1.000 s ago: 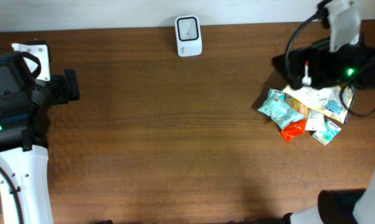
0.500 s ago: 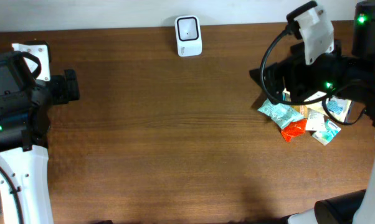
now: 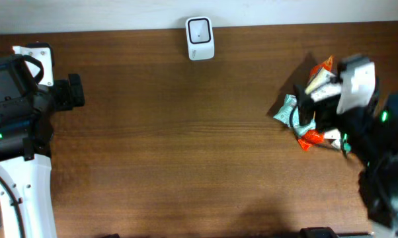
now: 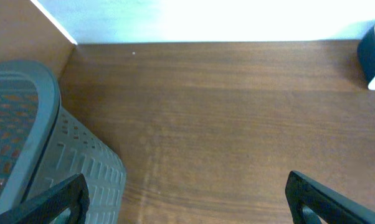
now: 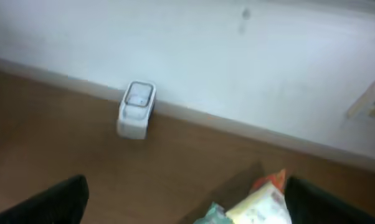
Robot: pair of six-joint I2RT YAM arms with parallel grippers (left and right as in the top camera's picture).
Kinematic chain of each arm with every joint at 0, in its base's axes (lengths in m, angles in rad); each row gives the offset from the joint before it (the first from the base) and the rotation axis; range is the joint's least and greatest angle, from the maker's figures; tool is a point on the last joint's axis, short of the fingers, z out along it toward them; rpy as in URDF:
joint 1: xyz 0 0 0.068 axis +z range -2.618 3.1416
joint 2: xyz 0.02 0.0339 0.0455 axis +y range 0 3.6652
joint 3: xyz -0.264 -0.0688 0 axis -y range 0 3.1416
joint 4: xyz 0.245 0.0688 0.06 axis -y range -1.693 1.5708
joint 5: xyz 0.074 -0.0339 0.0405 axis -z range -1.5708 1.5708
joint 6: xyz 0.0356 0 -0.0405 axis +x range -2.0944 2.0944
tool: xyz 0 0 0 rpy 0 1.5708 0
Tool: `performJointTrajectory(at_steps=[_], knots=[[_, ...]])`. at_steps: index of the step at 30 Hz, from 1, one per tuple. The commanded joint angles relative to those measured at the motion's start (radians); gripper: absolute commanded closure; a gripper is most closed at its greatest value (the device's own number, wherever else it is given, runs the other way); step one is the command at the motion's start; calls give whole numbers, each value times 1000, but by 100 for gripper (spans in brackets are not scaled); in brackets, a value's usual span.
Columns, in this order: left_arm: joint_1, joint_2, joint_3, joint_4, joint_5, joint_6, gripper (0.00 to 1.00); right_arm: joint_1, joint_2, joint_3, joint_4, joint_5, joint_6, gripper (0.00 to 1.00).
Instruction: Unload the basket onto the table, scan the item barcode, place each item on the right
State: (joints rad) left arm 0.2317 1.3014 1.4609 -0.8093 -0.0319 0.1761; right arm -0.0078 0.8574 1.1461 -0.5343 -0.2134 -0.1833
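Packets (image 3: pixel 289 111) lie heaped at the right of the overhead frame, under the right gripper (image 5: pixel 186 190), whose jaws stand wide apart with nothing clamped. The scanner (image 3: pixel 199 38) stands at upper centre, well apart. In my judgement, picking up and scanning both remain.

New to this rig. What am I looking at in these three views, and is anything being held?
Two robot arms sit at a wooden table. The overhead view looks straight down; the other two come from cameras on each wrist, with that arm's own dark fingers at the bottom corners. A white barcode scanner stands at the far edge. A pile of snack packets lies on the right, under the right hand. The left hand is beside a grey basket. Both hands are open; neither holds anything.
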Motion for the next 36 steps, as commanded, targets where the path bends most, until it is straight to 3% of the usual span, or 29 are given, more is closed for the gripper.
performJointTrajectory(at_steps=[1,7,11,17,36], knots=[[5,0,9,5,10,13,1,-39,-206,-325,194,-15,5,1],[5,0,9,5,10,13,1,-45,-560,-931,710,-30,8,1],[5,0,9,5,10,13,1,-45,-728,-1091,748,-44,8,1],[5,0,9,5,11,13,1,-45,-854,-1141,481,-43,8,1],[5,0,9,5,11,13,1,-45,-854,-1141,478,-44,8,1]])
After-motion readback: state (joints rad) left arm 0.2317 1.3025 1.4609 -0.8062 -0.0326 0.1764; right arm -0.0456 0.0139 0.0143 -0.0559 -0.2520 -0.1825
